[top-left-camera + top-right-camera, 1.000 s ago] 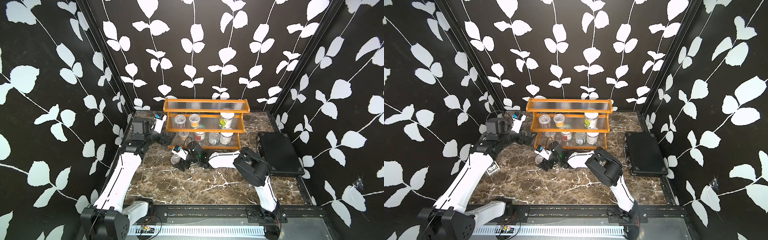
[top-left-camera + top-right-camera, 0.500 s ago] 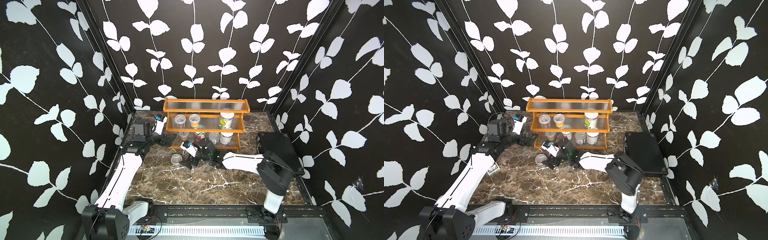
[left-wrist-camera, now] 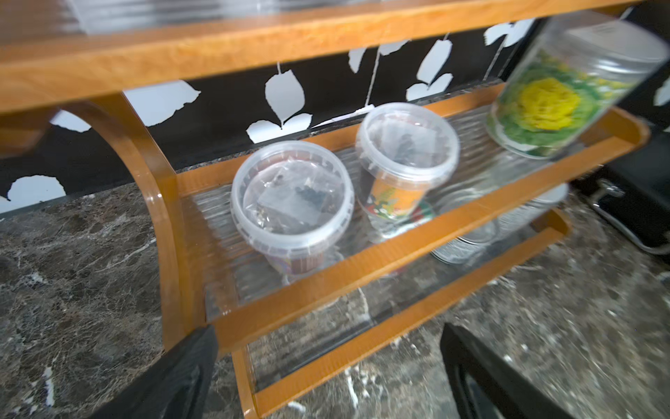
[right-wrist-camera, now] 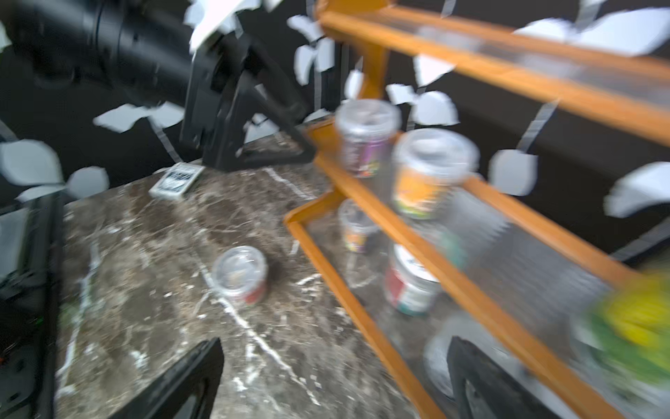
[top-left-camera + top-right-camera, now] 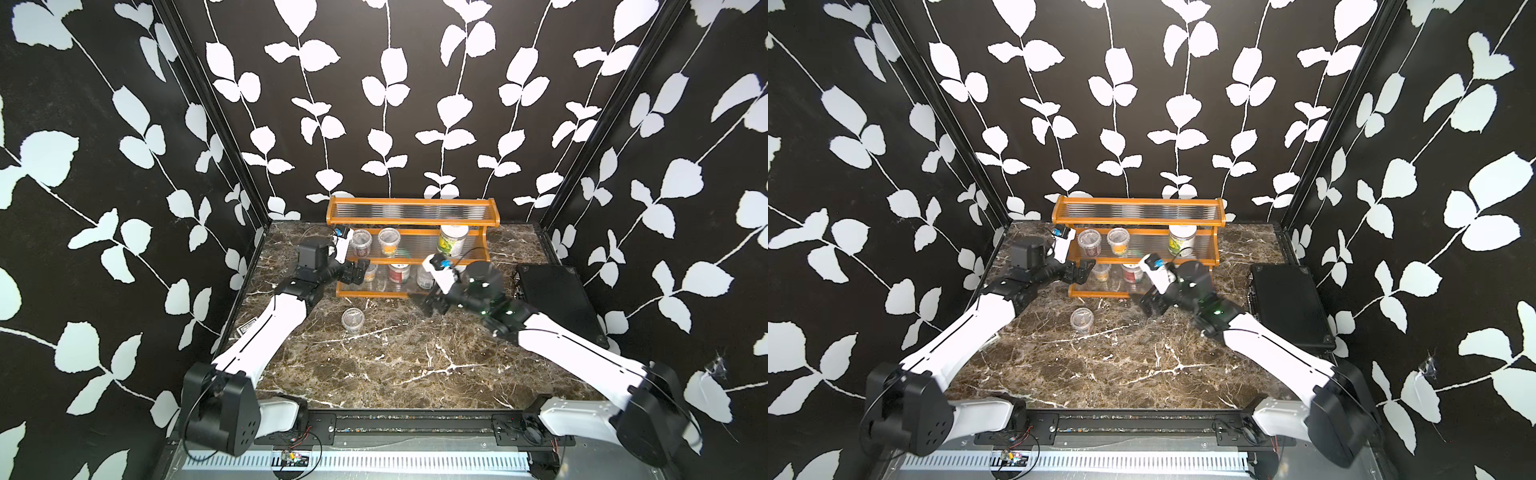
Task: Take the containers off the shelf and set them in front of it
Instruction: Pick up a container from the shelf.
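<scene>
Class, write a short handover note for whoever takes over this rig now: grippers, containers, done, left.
Left gripper: jaws open, empty, at the shelf's left end.
Right gripper: jaws open, empty, before the lowest tier.
Done: one clear cup stands on the table in front.
Left: two cups and a jar on the middle tier; a small cup, a red can and more below, partly hidden.

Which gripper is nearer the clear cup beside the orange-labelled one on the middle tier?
Left. The left gripper is just in front of the cup, at the end of the shelf; the right gripper is farther along, before the bottom tier.
</scene>
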Available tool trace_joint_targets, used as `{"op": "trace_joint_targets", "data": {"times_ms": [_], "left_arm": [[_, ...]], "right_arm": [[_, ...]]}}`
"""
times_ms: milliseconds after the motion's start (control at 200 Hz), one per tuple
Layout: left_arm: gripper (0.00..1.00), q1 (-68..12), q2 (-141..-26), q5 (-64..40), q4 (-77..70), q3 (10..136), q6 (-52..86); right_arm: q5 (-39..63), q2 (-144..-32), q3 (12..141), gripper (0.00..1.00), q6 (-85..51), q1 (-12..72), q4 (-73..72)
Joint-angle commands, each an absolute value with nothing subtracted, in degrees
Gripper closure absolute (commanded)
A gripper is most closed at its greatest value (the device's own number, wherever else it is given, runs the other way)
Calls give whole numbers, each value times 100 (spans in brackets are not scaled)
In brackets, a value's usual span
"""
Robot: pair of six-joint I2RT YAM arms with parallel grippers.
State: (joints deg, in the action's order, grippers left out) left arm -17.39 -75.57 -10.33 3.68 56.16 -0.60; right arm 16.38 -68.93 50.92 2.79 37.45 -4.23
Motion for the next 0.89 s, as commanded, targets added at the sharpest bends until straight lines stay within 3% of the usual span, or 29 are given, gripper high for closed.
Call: {"op": "trace_joint_targets", "data": {"times_ms": [0,710,815,890], "left_arm": [[2,-1859,-7774,-350,-379,5729,146],[6,-1934,-8976,-118,-1248,6429,395],[10,-1934,-9086,-111,-1227,6549,371],[18,-1933,-9127,-124,-1199,6616,349]], "right_arm": [[1354,-6425,4933,1,189,3353,111],[1200,-5355,4869,0,474,1955,721],[1237,-5301,4852,0,469,1875,743],[1240,-5274,4842,0,463,1829,745]]}}
